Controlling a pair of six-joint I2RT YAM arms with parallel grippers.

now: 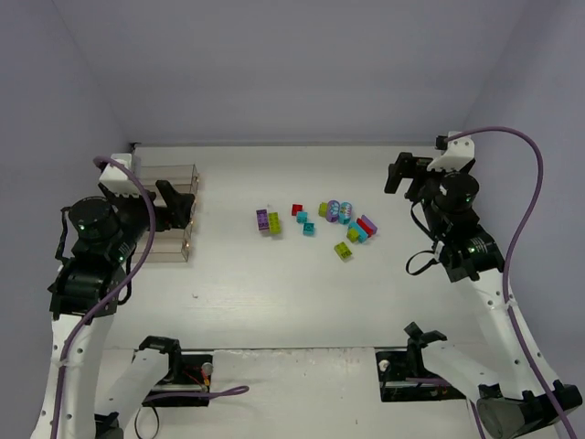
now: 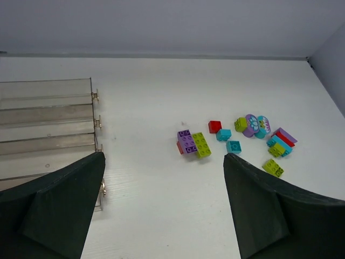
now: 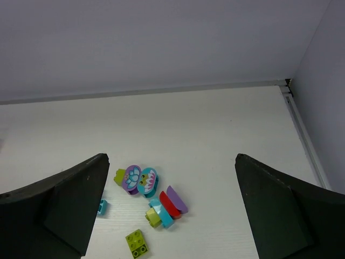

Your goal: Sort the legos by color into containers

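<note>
Cyan, red, lime and purple plastic: the legos point(image 1: 309, 228) lie loose in a band across the middle of the white bench point(image 1: 274, 302). The band's long axis runs left to right between the two arms.

- **Left end:** a purple-and-lime pair point(image 1: 268, 221) sits touching.
- **Middle:** a red brick point(image 1: 297, 209) and two cyan bricks point(image 1: 302, 217).
- **Right end:** two round printed pieces point(image 1: 339, 211), a small heap of cyan, red and purple point(image 1: 364, 227), and a lone lime brick point(image 1: 343, 251) nearest the arm bases.

The containers point(image 1: 169, 174), a row of clear bins joined side by side, stand well apart from the band at the left of the bench. The row runs away from the bases, and no brick shows in it.

The left claw point(image 2: 164, 157) hangs above the row's right edge, jaws wide and holding nothing, and faces the band. The right claw point(image 3: 171, 156) hovers at the right of the bench, likewise wide and empty, with the heap ahead of it and lower.

Judgement: sorting has not begun. The right arm is nearer the heap. The left arm is nearer the purple-and-lime pair and the bins, so every brick must travel leftward to be sorted.
</note>
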